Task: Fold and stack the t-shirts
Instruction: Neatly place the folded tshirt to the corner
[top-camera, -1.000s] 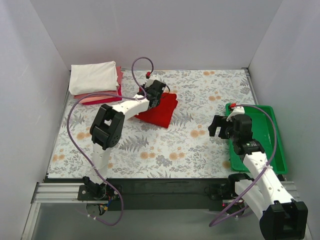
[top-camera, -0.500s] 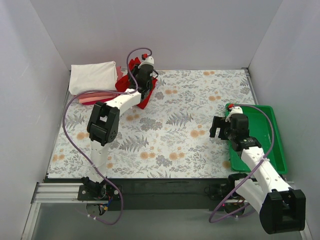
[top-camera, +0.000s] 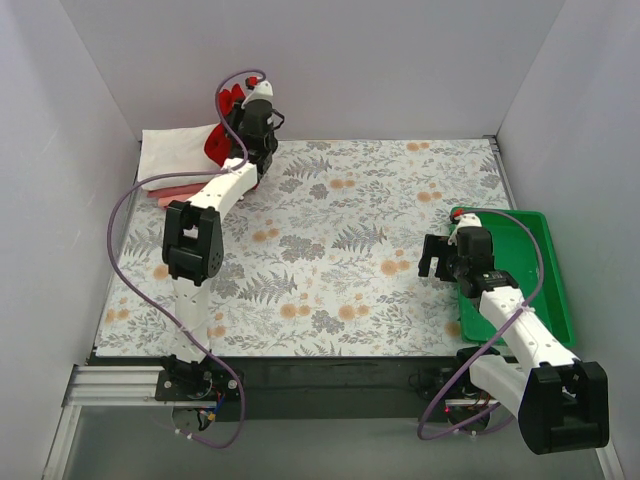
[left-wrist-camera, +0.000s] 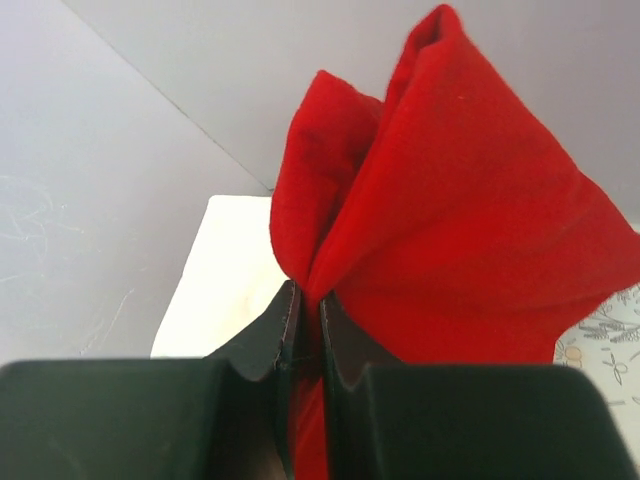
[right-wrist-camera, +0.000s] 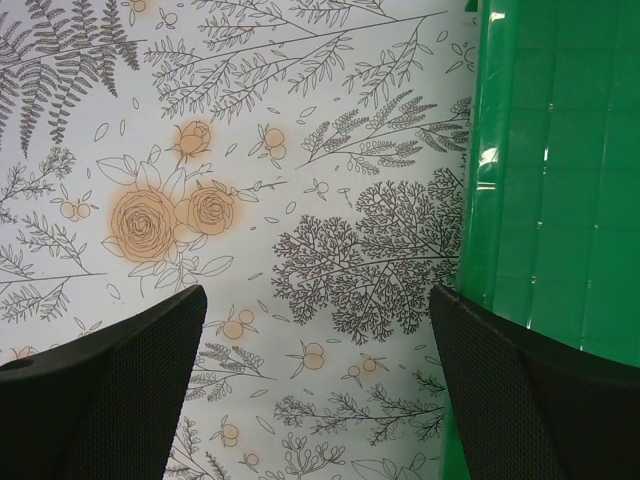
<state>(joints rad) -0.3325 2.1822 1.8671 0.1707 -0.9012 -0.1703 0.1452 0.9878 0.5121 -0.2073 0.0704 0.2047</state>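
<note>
My left gripper (top-camera: 244, 128) is shut on the folded bright red t-shirt (top-camera: 222, 138) and holds it in the air at the far left, over the right end of the stack. In the left wrist view the red t-shirt (left-wrist-camera: 450, 230) bunches up from between the shut fingers (left-wrist-camera: 285, 325). The stack has a white t-shirt (top-camera: 175, 155) on top, with salmon pink and crimson edges (top-camera: 178, 197) below it. The white t-shirt also shows in the left wrist view (left-wrist-camera: 225, 280). My right gripper (top-camera: 432, 254) is open and empty, low over the floral cloth by the green tray.
The green plastic tray (top-camera: 545, 270) lies at the right edge, its rim also in the right wrist view (right-wrist-camera: 480, 200). A floral cloth (top-camera: 340, 250) covers the table. Grey walls enclose the back and both sides.
My left gripper has lifted the red t-shirt off the cloth and carried it back and to the left, up to the stack. The right arm has barely moved.
</note>
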